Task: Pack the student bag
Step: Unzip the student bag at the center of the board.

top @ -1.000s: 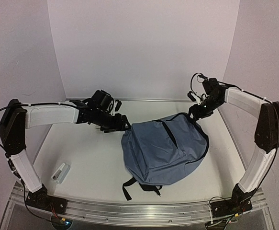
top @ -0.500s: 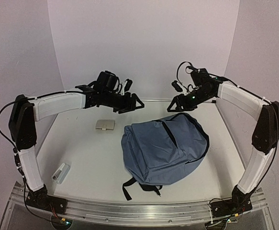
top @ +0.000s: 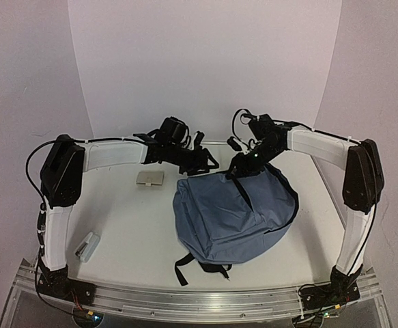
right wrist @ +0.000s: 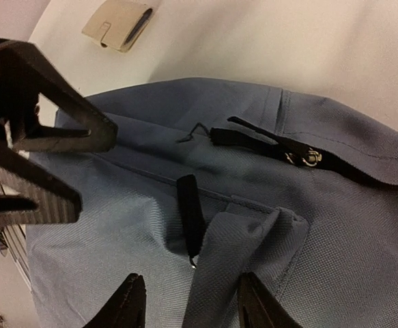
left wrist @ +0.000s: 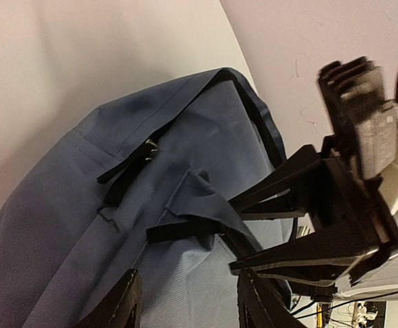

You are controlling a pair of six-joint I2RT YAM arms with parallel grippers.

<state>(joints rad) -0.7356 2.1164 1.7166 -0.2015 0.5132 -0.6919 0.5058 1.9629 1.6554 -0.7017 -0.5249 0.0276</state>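
Nearest me, the black straps (top: 199,265) are trailing off the near edge of the student bag (top: 233,215). The bag is lying flat on the table (top: 127,225) with its curved zip line facing up. Well off the bag's near left corner a small white-and-grey object (top: 86,246) is lying; I cannot tell what it is. Just beyond the bag's far left corner a tan case (top: 149,178) is sitting, near the fabric but not touching it.

Over the bag's far edge I am hovering both arms, tips pointing at each other. The left gripper (top: 209,162) is showing parted fingers with nothing pinched between them. The right gripper (top: 239,166) is likewise released, with blue cloth and a black loop showing below the gap.

I am reading the step in hand as getting hold of the bag's top so that it can be opened for packing. Below the right fingers the black hanging loop (right wrist: 190,212) is standing proud of the seam, and the zip pull (right wrist: 310,158) is lying just to one side of it.

To do this well I am planning to have one arm pinch the loop as an anchor and the other take the pull. The cloth looks soft, so I am expecting it to bunch unless it is tensioned first and the pull drawn along the zip line. The two sets of fingers are very near each other, so I am leaving room between them while descending.
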